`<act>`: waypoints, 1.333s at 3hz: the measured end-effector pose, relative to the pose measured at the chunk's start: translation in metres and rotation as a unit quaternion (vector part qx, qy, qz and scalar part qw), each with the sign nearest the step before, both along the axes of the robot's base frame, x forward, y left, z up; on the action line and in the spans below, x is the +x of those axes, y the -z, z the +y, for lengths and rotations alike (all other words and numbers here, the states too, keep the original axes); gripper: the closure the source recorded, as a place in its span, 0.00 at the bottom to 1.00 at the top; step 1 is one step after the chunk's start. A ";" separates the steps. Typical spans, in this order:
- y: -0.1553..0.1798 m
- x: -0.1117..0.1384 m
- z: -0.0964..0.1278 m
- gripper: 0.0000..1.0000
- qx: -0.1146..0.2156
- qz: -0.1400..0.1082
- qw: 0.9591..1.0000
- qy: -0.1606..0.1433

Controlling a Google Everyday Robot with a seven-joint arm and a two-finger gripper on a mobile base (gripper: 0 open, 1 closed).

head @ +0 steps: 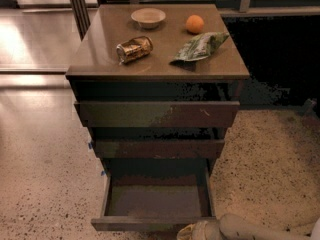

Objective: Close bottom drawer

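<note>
The bottom drawer (155,200) of a dark brown cabinet stands pulled far out, showing its dull grey-brown floor. Its front edge (150,224) is near the bottom of the camera view. My gripper (196,231) is at the bottom edge, just right of the middle, close against the drawer's front right corner. The pale arm (260,229) runs off to the right. Above the open drawer are the middle front (157,148) and the wide scratched top front (157,114), both sticking out slightly.
On the cabinet top (100,59) lie a pale bowl (148,17), an orange (195,24), a tipped gold can (134,49) and a green snack bag (200,46). Speckled floor (45,184) surrounds the cabinet. A dark wall panel (275,59) is behind right.
</note>
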State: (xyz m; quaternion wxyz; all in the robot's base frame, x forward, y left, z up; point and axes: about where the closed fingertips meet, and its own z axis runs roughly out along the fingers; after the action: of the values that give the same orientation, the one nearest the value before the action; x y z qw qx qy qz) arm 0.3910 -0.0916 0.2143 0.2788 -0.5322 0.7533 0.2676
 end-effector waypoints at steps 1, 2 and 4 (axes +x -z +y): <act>0.006 0.000 0.004 1.00 0.003 -0.002 1.000 -0.003; 0.020 0.015 0.014 1.00 0.004 -0.016 1.000 -0.013; 0.031 0.067 -0.003 1.00 -0.016 -0.073 0.996 0.054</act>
State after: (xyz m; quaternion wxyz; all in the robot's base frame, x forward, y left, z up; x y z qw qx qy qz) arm 0.4580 -0.0950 0.1836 0.3385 -0.5131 0.7629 0.2005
